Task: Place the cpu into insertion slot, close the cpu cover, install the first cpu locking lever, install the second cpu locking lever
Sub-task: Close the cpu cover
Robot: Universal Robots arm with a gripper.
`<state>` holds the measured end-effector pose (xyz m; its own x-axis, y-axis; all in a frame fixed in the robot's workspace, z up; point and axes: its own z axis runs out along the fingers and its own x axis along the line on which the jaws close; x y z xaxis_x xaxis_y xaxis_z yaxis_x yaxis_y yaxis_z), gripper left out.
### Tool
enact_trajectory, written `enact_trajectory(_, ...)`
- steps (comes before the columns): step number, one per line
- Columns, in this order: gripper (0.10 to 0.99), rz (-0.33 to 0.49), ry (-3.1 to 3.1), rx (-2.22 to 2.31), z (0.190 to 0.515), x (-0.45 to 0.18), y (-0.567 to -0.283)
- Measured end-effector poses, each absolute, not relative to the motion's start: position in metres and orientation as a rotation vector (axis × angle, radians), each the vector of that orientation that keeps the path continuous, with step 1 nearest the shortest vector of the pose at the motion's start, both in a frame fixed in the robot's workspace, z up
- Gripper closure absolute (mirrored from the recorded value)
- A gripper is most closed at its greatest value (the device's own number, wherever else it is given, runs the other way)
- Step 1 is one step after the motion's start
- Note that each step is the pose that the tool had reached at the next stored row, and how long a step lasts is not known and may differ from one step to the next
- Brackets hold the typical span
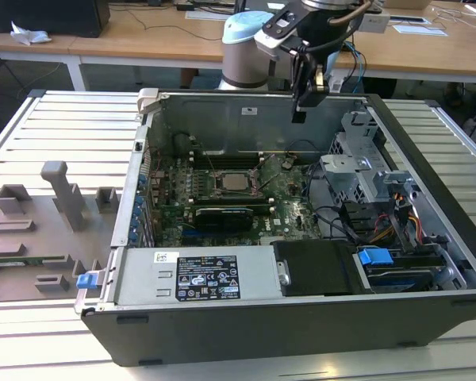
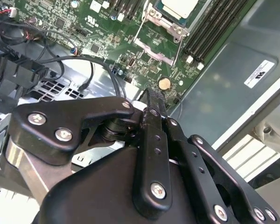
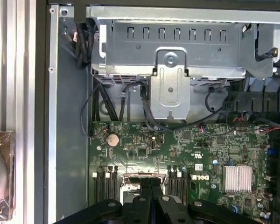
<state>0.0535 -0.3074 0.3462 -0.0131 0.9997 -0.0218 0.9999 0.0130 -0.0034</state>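
Starting at the exterior view's left, the grey fixtures (image 1: 63,198) lie outside the computer case (image 1: 135,198) and play no part now. Further right, the cpu (image 1: 232,182) sits silver side up in the insertion slot (image 1: 214,187) mid-board, so you can judge the placing done and the cover-and-lever work in hand. Right of that, your gripper (image 1: 299,116) hangs high by the case's rear wall, well apart from the socket, jaws pressed together on nothing. Reaching the socket calls for a descent clear of the cables (image 1: 333,218) and drive cage (image 1: 357,171) at the right. The exterior view gives you that height. The second wrist view gives a silvery frame, likely the cpu cover (image 2: 170,29), swung open beside the chip and a wire lever (image 2: 178,51) alongside; hooked or not, you cannot tell. The first wrist view looks straight down past the fingertips (image 3: 145,189).
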Motion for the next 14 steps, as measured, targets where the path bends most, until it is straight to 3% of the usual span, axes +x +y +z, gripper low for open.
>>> enact_trajectory(14, 0.98, -0.028, 2.227, 2.198, 0.331, 0.053, -0.307)
